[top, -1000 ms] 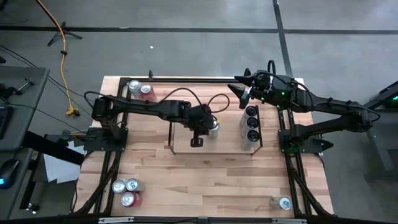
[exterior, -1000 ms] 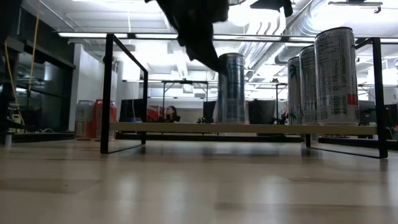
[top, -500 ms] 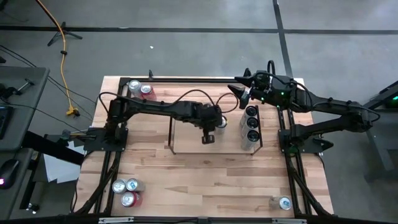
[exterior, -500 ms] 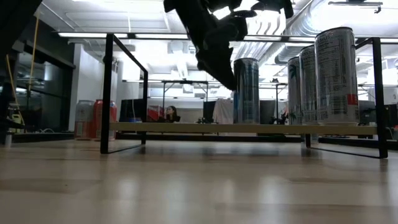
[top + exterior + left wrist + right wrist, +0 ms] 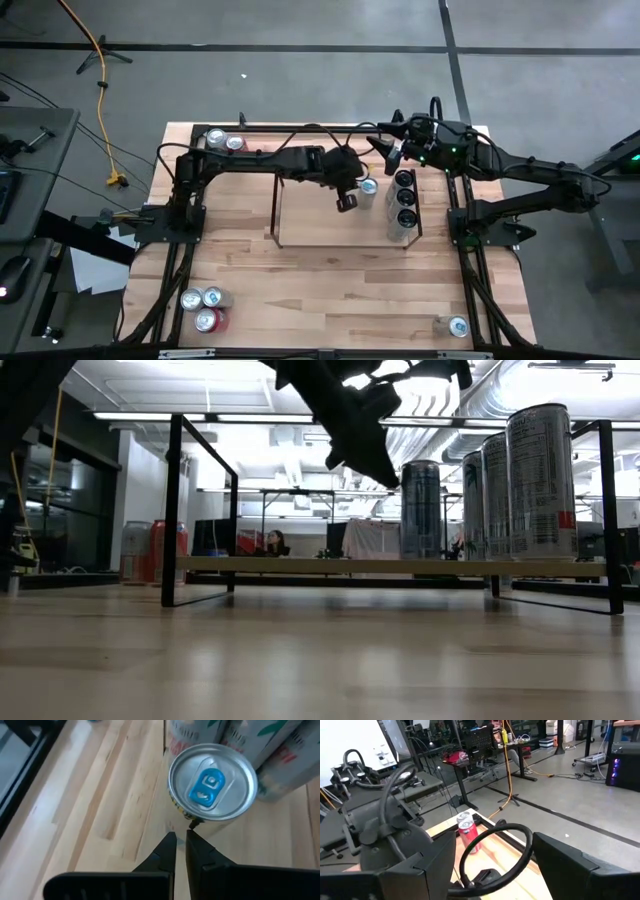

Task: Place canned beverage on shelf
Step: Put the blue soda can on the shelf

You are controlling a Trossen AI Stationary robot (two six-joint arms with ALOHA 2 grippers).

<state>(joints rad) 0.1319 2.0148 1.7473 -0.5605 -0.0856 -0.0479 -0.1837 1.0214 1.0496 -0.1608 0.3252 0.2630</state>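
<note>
Four cans stand on the shelf (image 5: 277,214). The newest can (image 5: 369,187) sits beside the three at its right end. The left gripper (image 5: 179,841), fingers shut and empty, hangs just beside it. The right gripper (image 5: 385,143) hovers open near the desk's (image 5: 350,285) far edge. More cans wait at the desk's corners.

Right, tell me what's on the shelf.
Four upright cans on the shelf: one can by the shut left gripper, three cans in a row. The low view shows nothing else there.
</note>
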